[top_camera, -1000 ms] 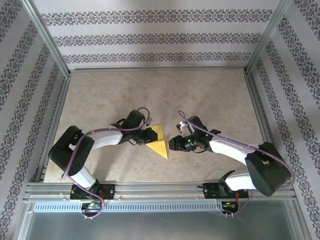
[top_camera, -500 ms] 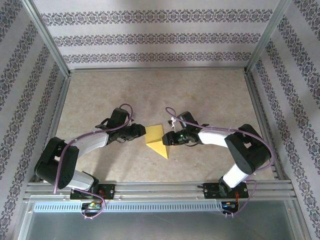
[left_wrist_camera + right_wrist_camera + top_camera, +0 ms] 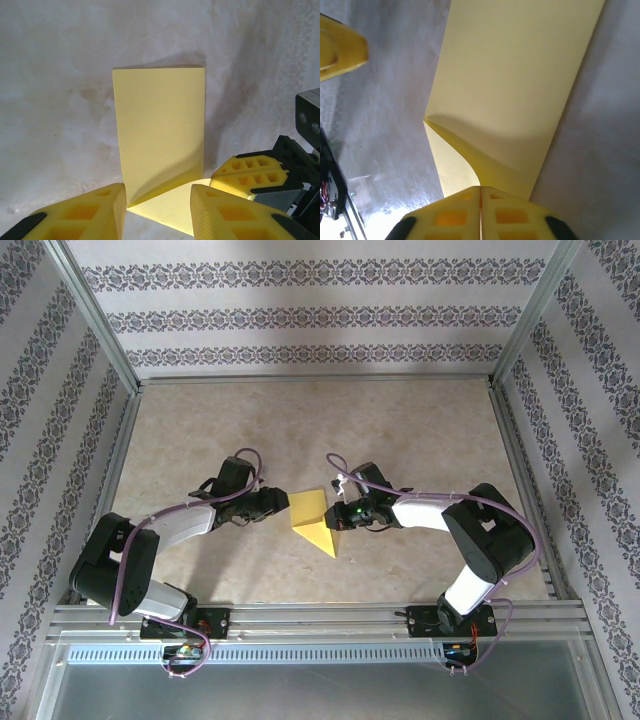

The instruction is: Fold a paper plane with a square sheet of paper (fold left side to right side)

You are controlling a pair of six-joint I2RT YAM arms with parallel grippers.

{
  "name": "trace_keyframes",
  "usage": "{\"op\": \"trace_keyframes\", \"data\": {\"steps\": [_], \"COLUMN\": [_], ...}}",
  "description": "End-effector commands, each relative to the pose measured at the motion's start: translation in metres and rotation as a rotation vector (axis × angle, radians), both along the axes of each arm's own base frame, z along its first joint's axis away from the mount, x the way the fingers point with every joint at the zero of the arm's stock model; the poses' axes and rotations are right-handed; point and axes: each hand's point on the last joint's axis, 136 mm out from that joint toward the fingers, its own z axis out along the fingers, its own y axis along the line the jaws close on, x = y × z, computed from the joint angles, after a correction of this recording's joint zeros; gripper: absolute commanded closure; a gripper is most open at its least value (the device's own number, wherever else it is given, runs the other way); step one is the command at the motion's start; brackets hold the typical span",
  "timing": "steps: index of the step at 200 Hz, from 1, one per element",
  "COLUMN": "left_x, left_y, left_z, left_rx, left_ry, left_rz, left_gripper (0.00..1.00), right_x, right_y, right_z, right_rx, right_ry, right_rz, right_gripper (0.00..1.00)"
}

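Observation:
The square sheet of paper (image 3: 311, 519) lies mid-table, bright yellow, with one half folded over the other and the fold still loose. In the left wrist view the upper layer (image 3: 160, 135) stands as a rectangle above a lit lower layer. My left gripper (image 3: 276, 504) is open at the sheet's left side, and its fingers (image 3: 80, 215) straddle the near corner without touching it. My right gripper (image 3: 336, 516) is shut at the sheet's right edge. In the right wrist view the curled flap (image 3: 470, 155) runs into my right gripper (image 3: 481, 190).
The tabletop (image 3: 420, 440) is beige stone-patterned, fenced by metal rails (image 3: 510, 450) and patterned walls. Both arms' purple cables loop above the wrists. My right gripper's finger (image 3: 250, 170) shows in the left wrist view, close beside the left finger.
The left gripper has let go of the paper and drawn back a little to the left. The right gripper moved left onto the sheet's right edge.

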Motion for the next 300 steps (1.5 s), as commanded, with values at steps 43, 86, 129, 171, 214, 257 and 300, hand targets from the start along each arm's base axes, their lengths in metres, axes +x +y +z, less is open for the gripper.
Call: {"op": "trace_keyframes", "data": {"steps": [43,86,129,171,214,257,300], "left_x": [0.013,0.023,0.030,0.034,0.039,0.041,0.044], "left_y": [-0.005,-0.018,-0.027,-0.039,-0.043,-0.054,-0.062], "left_z": [-0.002,-0.005,-0.011,-0.017,-0.010,0.012,0.030], "left_rx": [-0.070,-0.125,-0.149,-0.166,-0.180,-0.241,-0.250], "left_ry": [-0.010,-0.001,0.005,0.015,-0.009,-0.030,-0.054], "left_rz": [0.000,-0.026,-0.040,-0.069,-0.073,-0.095,-0.115], "left_gripper": [0.60,0.59,0.59,0.67,0.71,0.72,0.72], "right_x": [0.005,0.006,0.007,0.007,0.008,0.010,-0.007], "right_y": [-0.004,-0.008,-0.008,-0.009,-0.016,-0.046,-0.051], "right_z": [0.034,0.039,0.042,0.043,0.042,0.043,0.052], "right_rx": [0.058,0.072,0.083,0.091,0.063,-0.167,-0.333], "right_ry": [-0.072,-0.076,-0.079,-0.079,-0.082,-0.154,-0.251], "right_rz": [-0.019,-0.037,-0.039,-0.045,-0.066,-0.145,-0.128], "right_gripper": [1.00,1.00,1.00,1.00,0.91,0.55,0.51]}}
